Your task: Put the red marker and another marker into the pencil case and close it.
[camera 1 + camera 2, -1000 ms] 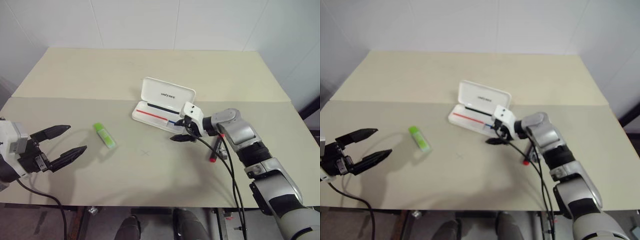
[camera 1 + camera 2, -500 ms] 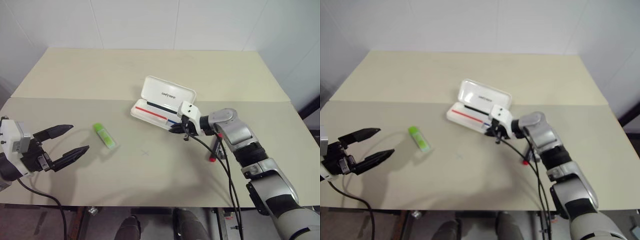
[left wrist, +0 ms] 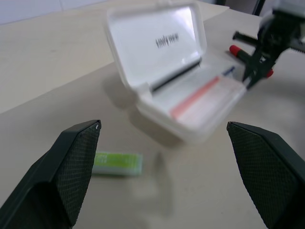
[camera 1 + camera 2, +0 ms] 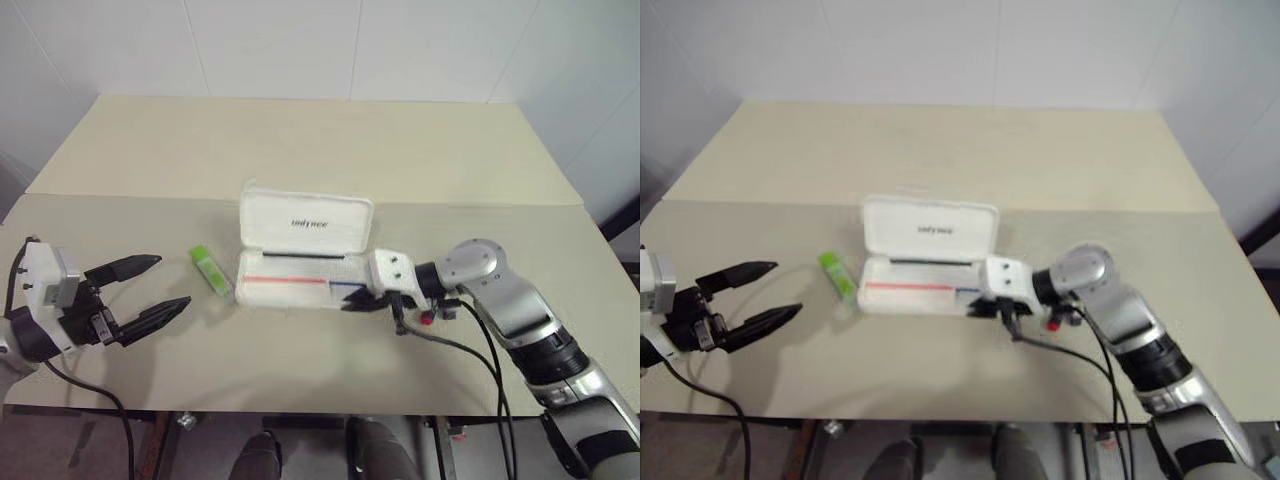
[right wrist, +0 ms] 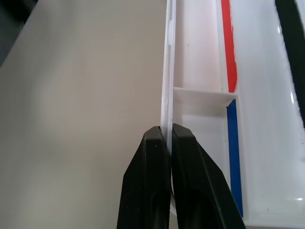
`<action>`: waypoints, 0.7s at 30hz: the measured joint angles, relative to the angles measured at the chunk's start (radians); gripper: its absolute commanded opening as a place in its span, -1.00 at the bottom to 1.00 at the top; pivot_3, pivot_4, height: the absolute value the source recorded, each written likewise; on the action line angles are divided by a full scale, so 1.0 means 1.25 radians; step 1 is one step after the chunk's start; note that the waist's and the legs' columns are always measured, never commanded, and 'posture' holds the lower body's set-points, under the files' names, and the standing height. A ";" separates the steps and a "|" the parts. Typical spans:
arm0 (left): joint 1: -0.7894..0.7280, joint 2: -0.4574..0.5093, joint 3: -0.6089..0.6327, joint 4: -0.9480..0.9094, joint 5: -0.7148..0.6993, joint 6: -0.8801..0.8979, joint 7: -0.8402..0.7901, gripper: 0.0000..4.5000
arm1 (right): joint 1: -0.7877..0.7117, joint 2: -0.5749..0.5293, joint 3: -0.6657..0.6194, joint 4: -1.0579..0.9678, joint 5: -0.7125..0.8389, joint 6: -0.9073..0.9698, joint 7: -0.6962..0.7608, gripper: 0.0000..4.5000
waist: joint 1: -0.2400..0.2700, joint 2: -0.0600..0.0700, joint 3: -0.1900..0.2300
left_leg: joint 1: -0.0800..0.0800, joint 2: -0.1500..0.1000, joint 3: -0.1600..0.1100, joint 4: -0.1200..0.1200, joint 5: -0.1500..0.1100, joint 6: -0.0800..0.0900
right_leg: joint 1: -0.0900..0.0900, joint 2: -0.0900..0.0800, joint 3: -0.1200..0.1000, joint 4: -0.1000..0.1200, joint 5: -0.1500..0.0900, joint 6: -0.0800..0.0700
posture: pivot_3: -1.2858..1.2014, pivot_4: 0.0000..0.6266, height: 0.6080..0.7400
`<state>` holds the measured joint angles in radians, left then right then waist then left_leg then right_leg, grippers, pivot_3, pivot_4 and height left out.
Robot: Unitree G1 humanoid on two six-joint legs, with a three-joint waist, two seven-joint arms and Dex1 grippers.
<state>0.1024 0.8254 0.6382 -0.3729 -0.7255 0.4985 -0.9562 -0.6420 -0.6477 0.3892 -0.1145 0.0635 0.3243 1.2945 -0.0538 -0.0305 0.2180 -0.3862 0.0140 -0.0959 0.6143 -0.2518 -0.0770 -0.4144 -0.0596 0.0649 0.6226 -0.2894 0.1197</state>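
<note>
Right claw (image 4: pixel 362 301) pinches the open case (image 4: pixel 300 262) front wall at frame centre. Left claw (image 4: pixel 150 292), lower left, gapes empty. Highlighter (image 4: pixel 210 270) lies beside the case; red marker (image 3: pixel 245 56) behind the right claw.

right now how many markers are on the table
2. The green marker lies just left of the open pencil case. The red marker lies right of it, partly hidden behind the right gripper.
</note>
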 measured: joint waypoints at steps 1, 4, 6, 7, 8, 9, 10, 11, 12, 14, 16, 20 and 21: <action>-0.007 0.000 -0.004 0.001 0.000 -0.001 -0.001 1.00 | 0.007 -0.009 0.015 -0.001 -0.020 -0.014 -0.001 -0.75 | 0.000 0.000 0.000 | 0.000 0.000 0.000 0.000 0.000 0.000 | 0.000 0.000 0.000 0.000 0.000 0.000 | 0.03 -0.52 1.00; -0.016 0.000 -0.020 0.012 0.000 -0.006 -0.003 1.00 | 0.023 -0.013 0.034 -0.004 -0.053 -0.031 -0.013 -0.75 | -0.001 0.000 0.000 | 0.000 0.000 0.000 0.000 0.000 0.000 | 0.000 0.000 0.000 0.000 0.000 0.000 | 0.03 -0.52 1.00; -0.019 0.000 -0.024 0.022 0.000 -0.006 -0.004 1.00 | 0.026 -0.013 0.034 -0.014 -0.063 -0.031 -0.018 -0.75 | -0.001 0.000 0.000 | 0.000 0.000 0.000 0.000 0.000 0.000 | 0.000 0.000 0.000 0.000 0.000 0.000 | 0.03 -0.52 1.00; -0.019 0.000 -0.024 0.024 0.000 -0.006 -0.004 1.00 | 0.028 -0.013 0.034 -0.019 -0.066 -0.031 -0.019 -0.75 | 0.000 0.000 0.000 | 0.000 0.000 0.000 0.000 0.000 0.000 | 0.000 0.000 0.000 0.000 0.000 0.000 | 0.03 -0.52 1.00; -0.021 0.000 -0.025 0.025 0.000 -0.007 -0.004 1.00 | 0.030 -0.013 0.034 -0.021 -0.068 -0.030 -0.022 -0.75 | 0.000 0.000 0.000 | 0.000 0.000 0.000 0.000 0.000 0.000 | 0.000 0.000 0.000 0.000 0.000 0.000 | 0.03 -0.52 1.00; -0.023 0.000 -0.026 0.026 0.000 -0.007 -0.004 1.00 | 0.032 -0.013 0.035 -0.023 -0.072 -0.030 -0.026 -0.75 | 0.000 0.000 0.000 | 0.000 0.000 0.000 0.000 0.000 0.000 | 0.000 0.000 0.000 0.000 0.000 0.000 | 0.03 -0.52 1.00; -0.025 0.000 -0.027 0.026 0.000 -0.007 -0.005 1.00 | 0.033 -0.013 0.037 -0.023 -0.077 -0.030 -0.031 -0.75 | 0.000 0.000 0.000 | 0.000 0.000 0.000 0.000 0.000 0.000 | 0.000 0.000 0.000 0.000 0.000 0.000 | 0.03 -0.52 1.00; -0.027 0.000 -0.029 0.026 0.000 -0.007 -0.005 1.00 | 0.033 -0.013 0.038 -0.024 -0.080 -0.031 -0.033 -0.75 | 0.000 0.000 0.000 | 0.000 0.000 0.000 0.000 0.000 0.000 | 0.000 0.000 0.000 0.000 0.000 0.000 | 0.03 -0.52 1.00; -0.028 0.000 -0.032 0.026 0.000 -0.007 -0.005 1.00 | 0.034 -0.013 0.039 -0.024 -0.083 -0.033 -0.035 -0.75 | 0.000 0.000 0.000 | 0.000 0.000 0.000 0.000 0.000 0.000 | 0.000 0.000 0.000 0.000 0.000 0.000 | 0.03 -0.52 1.00; -0.029 0.000 -0.036 0.026 0.000 -0.008 -0.006 1.00 | 0.036 -0.013 0.042 -0.023 -0.093 -0.036 -0.046 -0.30 | 0.000 0.000 0.000 | 0.001 0.000 0.000 0.000 0.000 0.000 | 0.001 0.000 0.000 0.000 0.000 0.000 | 0.03 -0.52 1.00; -0.030 0.000 -0.042 0.026 0.000 -0.008 -0.007 1.00 | 0.036 -0.011 0.042 -0.022 -0.100 -0.036 -0.062 0.01 | 0.000 0.000 0.000 | 0.001 0.000 0.000 0.000 0.000 0.000 | 0.001 0.000 0.000 0.000 0.000 0.000 | 0.03 -0.52 1.00; -0.031 0.000 -0.045 0.026 0.000 -0.009 -0.010 1.00 | 0.037 -0.013 0.031 -0.024 -0.097 -0.032 -0.067 0.58 | 0.002 -0.001 0.000 | 0.001 0.000 0.000 0.000 0.000 0.000 | 0.001 0.000 0.000 0.000 0.000 0.000 | 0.03 -0.52 1.00; -0.032 0.000 -0.047 0.026 0.000 -0.009 -0.011 1.00 | 0.038 -0.014 0.028 -0.027 -0.094 -0.030 -0.065 0.75 | 0.002 -0.001 0.000 | 0.001 0.000 0.000 0.000 0.000 0.000 | 0.001 0.000 0.000 0.000 0.000 0.000 | 0.03 -0.52 1.00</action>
<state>0.0623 0.8257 0.5789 -0.3404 -0.7252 0.4867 -0.9701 -0.5943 -0.6651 0.4247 -0.1478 -0.0537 0.2868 1.2130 -0.0516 -0.0314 0.2174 -0.3852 0.0140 -0.0961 0.6144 -0.2517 -0.0771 -0.4129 -0.0598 0.0649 0.6222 -0.2895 0.1195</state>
